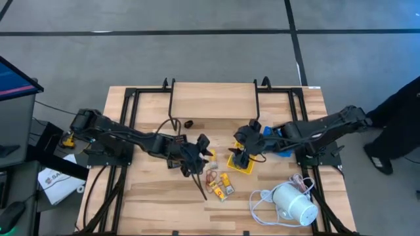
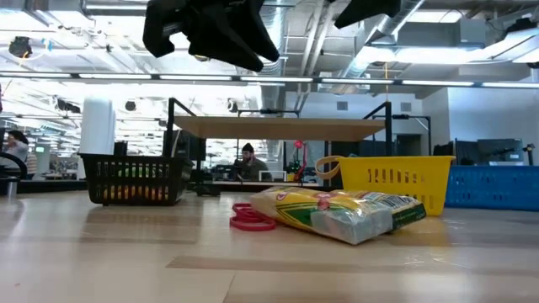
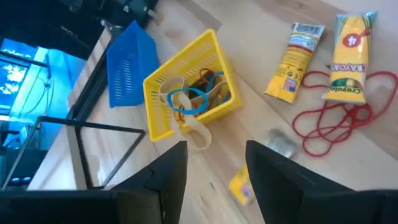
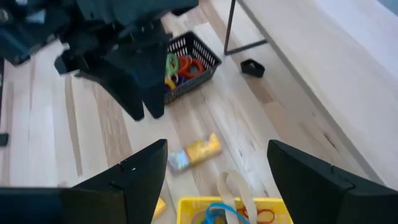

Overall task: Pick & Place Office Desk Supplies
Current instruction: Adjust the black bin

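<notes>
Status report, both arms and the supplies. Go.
Left end effector open, empty, above the crayon packs. Right end effector open, empty, over the yellow tray. Red bands loose on the table. Nothing in the way.

Grey floor point(image 1: 197, 52) with dark seams; bright ceiling strip lights point(image 2: 472, 82); monitor point(image 1: 13, 78) at left.

A yellow tray point(image 3: 186, 93), a blue tray point(image 3: 129, 62), a black mesh tray point(image 4: 189, 62), red rubber bands point(image 3: 329, 121) and yellow crayon packs point(image 3: 353, 56) are seen on the pale wooden surface point(image 1: 170, 203).
</notes>
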You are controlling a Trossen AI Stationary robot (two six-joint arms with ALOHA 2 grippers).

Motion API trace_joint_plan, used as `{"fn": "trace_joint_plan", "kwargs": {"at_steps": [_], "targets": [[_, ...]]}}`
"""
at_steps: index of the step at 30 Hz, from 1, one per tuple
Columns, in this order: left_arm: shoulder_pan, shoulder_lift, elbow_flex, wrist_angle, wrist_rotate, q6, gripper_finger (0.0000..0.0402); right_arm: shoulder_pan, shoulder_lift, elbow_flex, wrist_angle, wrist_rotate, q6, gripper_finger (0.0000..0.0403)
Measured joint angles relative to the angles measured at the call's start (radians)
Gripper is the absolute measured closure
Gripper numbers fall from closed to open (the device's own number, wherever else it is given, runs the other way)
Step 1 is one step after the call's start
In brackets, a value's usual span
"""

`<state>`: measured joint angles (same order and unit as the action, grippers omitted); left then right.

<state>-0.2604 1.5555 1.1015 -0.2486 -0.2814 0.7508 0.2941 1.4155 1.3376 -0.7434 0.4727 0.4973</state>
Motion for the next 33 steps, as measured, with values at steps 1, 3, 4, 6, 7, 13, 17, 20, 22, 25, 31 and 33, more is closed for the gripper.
{"fn": "trace_joint_plan", "kwargs": {"at_steps": [1, 3, 4, 6, 7, 13, 17, 20, 22, 25, 31, 33], "targets": [[-0.001, 0.004, 0.0, -0.002, 0.001, -0.004, 0.0245, 0.001, 0.001, 0.0, -0.008, 0.0, 0.0, 0.0129], [-0.002, 0.023, 0.0, -0.007, 0.004, -0.028, 0.0245, 0.007, 0.01, 0.0, -0.01, 0.0, 0.0, 0.0129], [-0.001, 0.035, -0.002, -0.016, 0.009, -0.042, 0.0245, 0.008, 0.013, 0.0, -0.011, 0.0, 0.0, 0.0129], [0.01, 0.075, -0.001, -0.009, 0.025, -0.049, 0.0245, 0.008, 0.022, -0.002, -0.018, -0.001, 0.0, 0.0129], [0.015, 0.096, -0.001, -0.027, 0.024, -0.048, 0.0245, 0.008, 0.027, -0.001, -0.011, 0.0, 0.0, 0.0129], [0.077, 0.239, -0.003, -0.058, 0.019, 0.104, 0.0245, 0.014, 0.029, -0.001, -0.024, -0.003, 0.0, 0.0129], [0.114, 0.293, -0.002, -0.058, 0.021, 0.193, 0.0245, 0.032, 0.027, -0.001, -0.028, -0.003, 0.001, 0.0129], [0.137, 0.303, -0.002, -0.048, 0.029, 0.215, 0.0243, 0.042, 0.028, -0.001, -0.032, -0.004, 0.001, 0.0129], [0.151, 0.302, -0.001, -0.044, 0.057, 0.229, 0.0236, 0.047, 0.028, -0.001, -0.034, -0.004, 0.001, 0.0129], [0.153, 0.302, -0.001, -0.041, 0.054, 0.254, 0.0216, 0.047, 0.028, -0.001, -0.038, -0.004, 0.0, 0.0129], [0.143, 0.302, -0.001, -0.019, 0.045, 0.311, 0.0183, 0.046, 0.028, -0.001, -0.042, -0.004, -0.006, 0.0129], [0.143, 0.302, -0.001, -0.006, 0.038, 0.329, 0.0177, 0.046, 0.028, -0.001, -0.042, -0.004, -0.008, 0.0129]]}}
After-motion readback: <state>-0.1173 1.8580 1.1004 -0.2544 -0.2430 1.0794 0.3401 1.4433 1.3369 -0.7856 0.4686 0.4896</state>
